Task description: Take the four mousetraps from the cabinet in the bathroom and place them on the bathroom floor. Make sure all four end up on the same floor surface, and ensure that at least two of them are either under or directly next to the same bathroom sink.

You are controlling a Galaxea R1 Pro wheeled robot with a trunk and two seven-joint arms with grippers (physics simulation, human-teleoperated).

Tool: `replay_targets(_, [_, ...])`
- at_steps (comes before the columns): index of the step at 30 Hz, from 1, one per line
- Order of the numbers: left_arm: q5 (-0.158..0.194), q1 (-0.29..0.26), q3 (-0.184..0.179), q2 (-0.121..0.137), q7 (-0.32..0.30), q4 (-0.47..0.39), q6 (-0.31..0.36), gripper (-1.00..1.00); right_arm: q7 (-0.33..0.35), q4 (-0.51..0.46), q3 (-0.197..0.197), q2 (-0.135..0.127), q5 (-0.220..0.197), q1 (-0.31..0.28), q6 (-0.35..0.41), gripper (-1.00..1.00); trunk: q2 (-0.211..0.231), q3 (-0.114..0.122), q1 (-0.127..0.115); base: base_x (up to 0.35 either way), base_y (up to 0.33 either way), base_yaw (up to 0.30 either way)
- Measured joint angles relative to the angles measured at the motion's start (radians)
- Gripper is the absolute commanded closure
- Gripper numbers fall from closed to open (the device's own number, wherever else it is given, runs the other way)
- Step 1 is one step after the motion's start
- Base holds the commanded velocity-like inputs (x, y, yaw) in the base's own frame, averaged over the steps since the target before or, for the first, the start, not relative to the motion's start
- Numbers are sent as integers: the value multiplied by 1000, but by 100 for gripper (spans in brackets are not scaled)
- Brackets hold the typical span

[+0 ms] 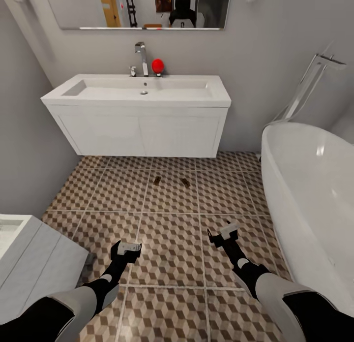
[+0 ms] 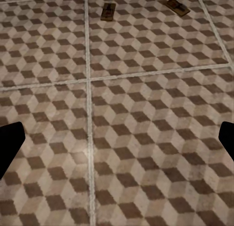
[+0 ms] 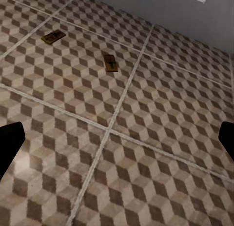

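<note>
While the head view takes in the whole corner of the room, with the bathroom sink (image 1: 142, 88) as its landmark, the wrist views give little beyond tile. That sink is a wide white rectangular basin with a chrome tap (image 1: 142, 58) and a small red round thing (image 1: 158, 65) just beside the tap, set on a white wall-hung vanity (image 1: 142, 130). A mirror (image 1: 137, 7) hangs above the sink, cut off by the frame edge. An oval white bathtub (image 1: 309, 184) stands to the right of the sink, and part of another white unit (image 1: 29, 258) shows nearer the robot on the left.

Two mousetraps lie on the bathroom floor (image 1: 172, 243) just in front of the sink: the left mousetrap (image 1: 157, 180) and the right mousetrap (image 1: 185, 182), near each other but apart. From the head they are tiny brown flecks. The left wrist view shows them clearer as flat tan boards with dark metal parts (image 2: 108, 11) (image 2: 178, 7); the right wrist view shows them too (image 3: 53, 37) (image 3: 111, 63). The floor's square tiles carry a brown, beige and white cube print with pale grout lines.

The left hand (image 1: 130, 247) and the right hand (image 1: 227, 231) hover over bare tile, farther from the sink than the traps. Each is released, its dark fingers (image 2: 9, 145) (image 3: 9, 145) spread wide at the frame edges with nothing between them.
</note>
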Motion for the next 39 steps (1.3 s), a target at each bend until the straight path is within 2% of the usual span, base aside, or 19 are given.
replay_targets(39, [0, 3, 0, -2, 0, 0, 1, -100, 0, 2, 0, 9, 0, 0, 1, -100, 273, 122, -150, 0, 0, 0])
